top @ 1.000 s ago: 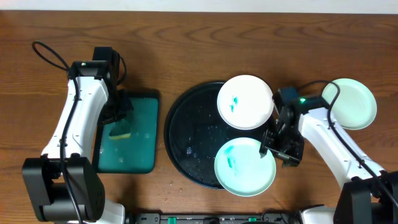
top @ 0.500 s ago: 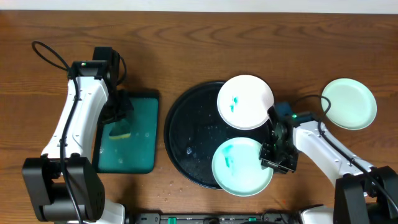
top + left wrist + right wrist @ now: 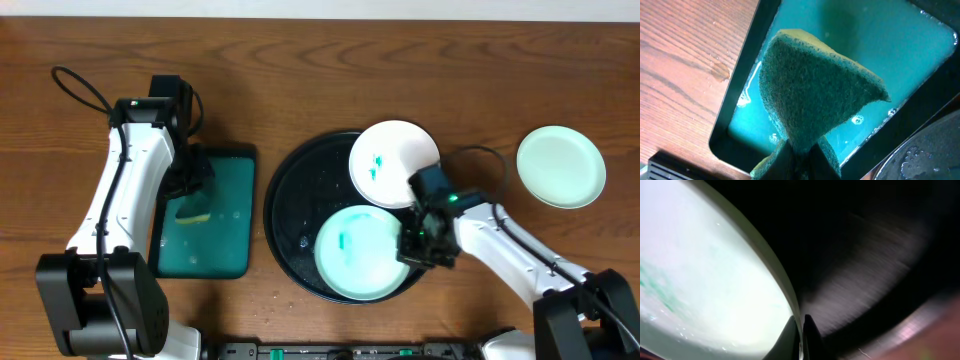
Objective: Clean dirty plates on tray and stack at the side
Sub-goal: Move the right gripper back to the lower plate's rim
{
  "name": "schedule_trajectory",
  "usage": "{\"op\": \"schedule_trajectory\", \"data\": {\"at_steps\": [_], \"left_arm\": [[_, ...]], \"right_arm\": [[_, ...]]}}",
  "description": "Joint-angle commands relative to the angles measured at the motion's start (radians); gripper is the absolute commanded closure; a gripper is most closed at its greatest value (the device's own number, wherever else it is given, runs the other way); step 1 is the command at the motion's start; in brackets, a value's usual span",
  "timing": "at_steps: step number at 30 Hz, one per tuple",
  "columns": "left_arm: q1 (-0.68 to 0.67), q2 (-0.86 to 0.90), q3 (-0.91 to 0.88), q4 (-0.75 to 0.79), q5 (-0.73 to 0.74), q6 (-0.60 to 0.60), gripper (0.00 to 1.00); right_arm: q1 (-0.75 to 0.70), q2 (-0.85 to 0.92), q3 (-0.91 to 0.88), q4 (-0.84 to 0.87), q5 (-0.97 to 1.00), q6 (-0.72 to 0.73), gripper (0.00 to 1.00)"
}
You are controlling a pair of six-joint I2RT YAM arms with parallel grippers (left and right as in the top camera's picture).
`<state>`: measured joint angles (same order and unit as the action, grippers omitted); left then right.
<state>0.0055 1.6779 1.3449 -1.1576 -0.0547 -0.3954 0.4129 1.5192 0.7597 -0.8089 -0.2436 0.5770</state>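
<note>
The black tray lies at the table's middle. On it, the near plate is pale mint with a teal smear; my right gripper is shut on its right rim. In the right wrist view the thin rim sits pinched between the gripper fingers, with the plate to the left and the tray behind. A second smeared plate overlaps the tray's upper right rim. A third plate rests on the bare wood at the right. My left gripper is shut on a green sponge.
A teal-green rectangular tray holding liquid sits left of the black tray, with the sponge and left gripper over it. A black cable loops at the far left. Water drops dot the table near the front edge.
My right gripper has shut on the near plate's rim and moved left, pulling the plate toward the tray's middle. The left arm and sponge have stayed still.
</note>
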Motion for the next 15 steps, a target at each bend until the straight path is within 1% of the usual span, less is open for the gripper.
{"op": "schedule_trajectory", "data": {"at_steps": [1, 4, 7, 15], "left_arm": [[0.003, -0.003, 0.001, 0.011, -0.006, 0.006, 0.92], [0.003, 0.001, 0.0, 0.035, -0.006, 0.006, 0.93], [0.002, 0.016, 0.0, 0.048, -0.005, 0.029, 0.93], [0.003, 0.132, -0.006, 0.068, 0.075, 0.051, 0.93]], "right_arm": [[0.052, -0.006, -0.004, 0.082, 0.006, -0.022, 0.99], [0.055, 0.009, -0.004, 0.161, 0.006, 0.031, 0.99], [0.051, 0.029, -0.005, 0.183, 0.013, 0.061, 0.99], [0.051, 0.109, -0.005, 0.211, 0.014, 0.065, 0.99]]}}
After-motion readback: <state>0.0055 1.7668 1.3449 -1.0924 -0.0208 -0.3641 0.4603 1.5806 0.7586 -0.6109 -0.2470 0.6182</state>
